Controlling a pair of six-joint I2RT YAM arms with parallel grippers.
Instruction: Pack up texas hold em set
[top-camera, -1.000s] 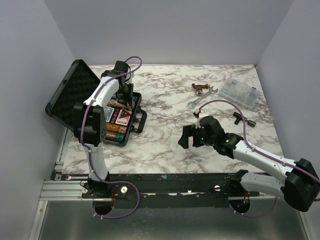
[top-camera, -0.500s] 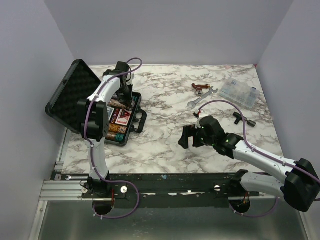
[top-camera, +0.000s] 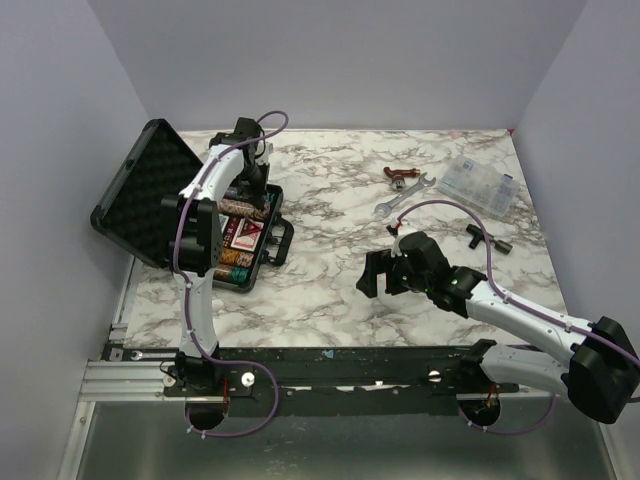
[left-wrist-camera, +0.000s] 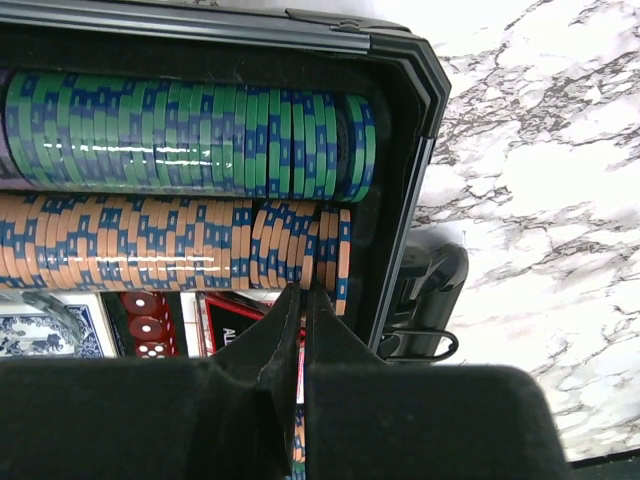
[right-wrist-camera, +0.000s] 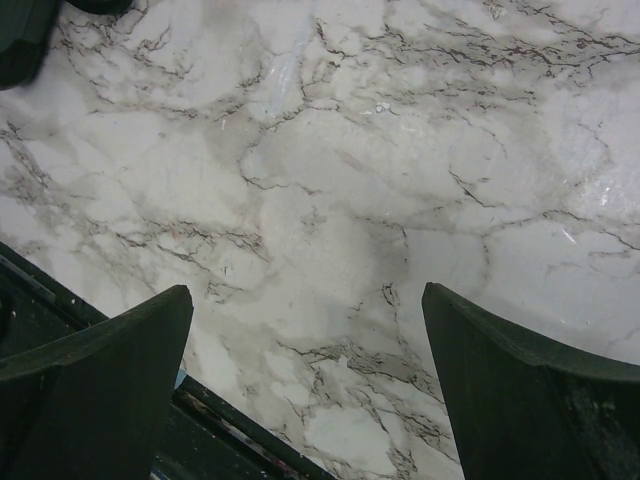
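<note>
The overhead view takes in the whole marble surface (top-camera: 330, 290) and the open black briefcase (top-camera: 140, 200) at its left edge, with the foam-lined lid tilted back to the left and the tray lying flat. My left arm rises from its base, elbow high, and bends down over the far end of the tray. My right arm lies low across the right half of the surface, well apart from the case. The contents can be read most clearly in the left wrist view: a green chip row (left-wrist-camera: 190, 135) along the case wall, an orange chip row (left-wrist-camera: 170, 245) just beside it, then a blue card deck (left-wrist-camera: 40, 330) and small red pieces (left-wrist-camera: 148, 325) next to that. My left gripper (left-wrist-camera: 303, 295) is closed, fingers pressed together with nothing visible between them and tips at the right end of the orange row. The right wrist view shows marble beneath my right gripper (right-wrist-camera: 305, 300), whose fingers stand wide apart and hold nothing.
</note>
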